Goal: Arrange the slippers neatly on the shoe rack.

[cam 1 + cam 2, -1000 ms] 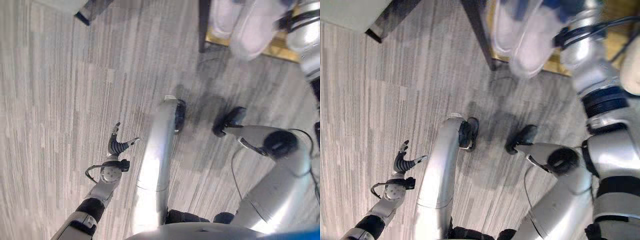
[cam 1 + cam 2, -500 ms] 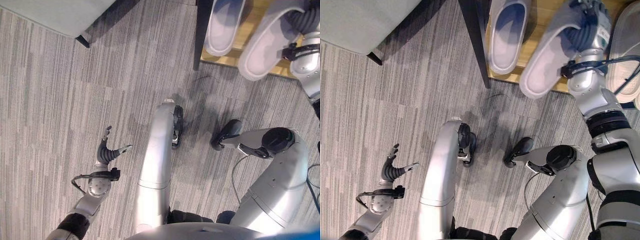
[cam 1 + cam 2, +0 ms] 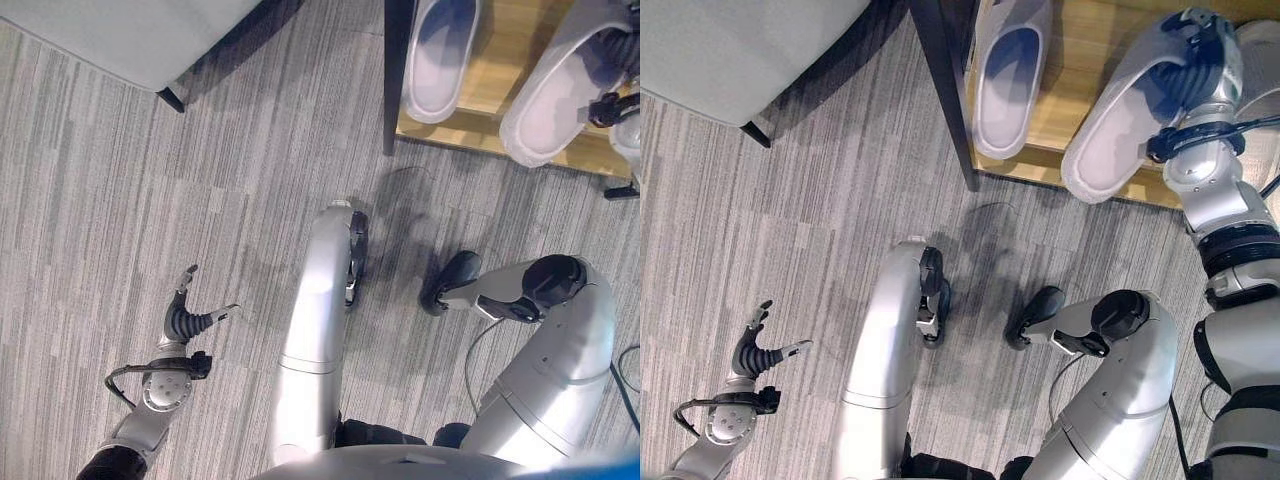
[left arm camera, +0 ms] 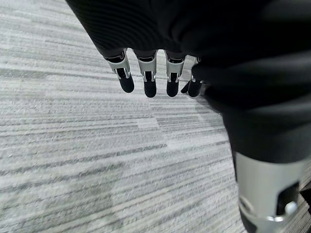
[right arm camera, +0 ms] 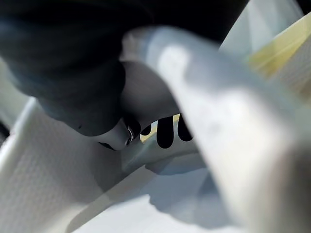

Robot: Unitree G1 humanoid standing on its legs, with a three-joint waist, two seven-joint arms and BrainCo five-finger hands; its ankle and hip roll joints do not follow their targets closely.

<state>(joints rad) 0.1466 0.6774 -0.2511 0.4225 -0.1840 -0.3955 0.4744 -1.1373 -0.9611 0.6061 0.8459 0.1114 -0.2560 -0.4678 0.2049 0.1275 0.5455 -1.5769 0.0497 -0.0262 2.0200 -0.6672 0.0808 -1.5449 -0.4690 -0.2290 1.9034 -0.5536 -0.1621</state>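
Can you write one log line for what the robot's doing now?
right robot hand: holding slipper over rack | left robot hand: open, idle | second slipper: on rack

The left hand point(image 3: 186, 322) is covered at its back and wrist by a dark ribbed sleeve, from which silver fingers point(image 4: 146, 74) with dark tips are seen to emerge. A round silver wrist joint point(image 3: 165, 390) is set behind it. The right hand point(image 3: 1202, 58) is clad alike, and its silver-grey forearm point(image 3: 1223, 205) is ringed by black bands.
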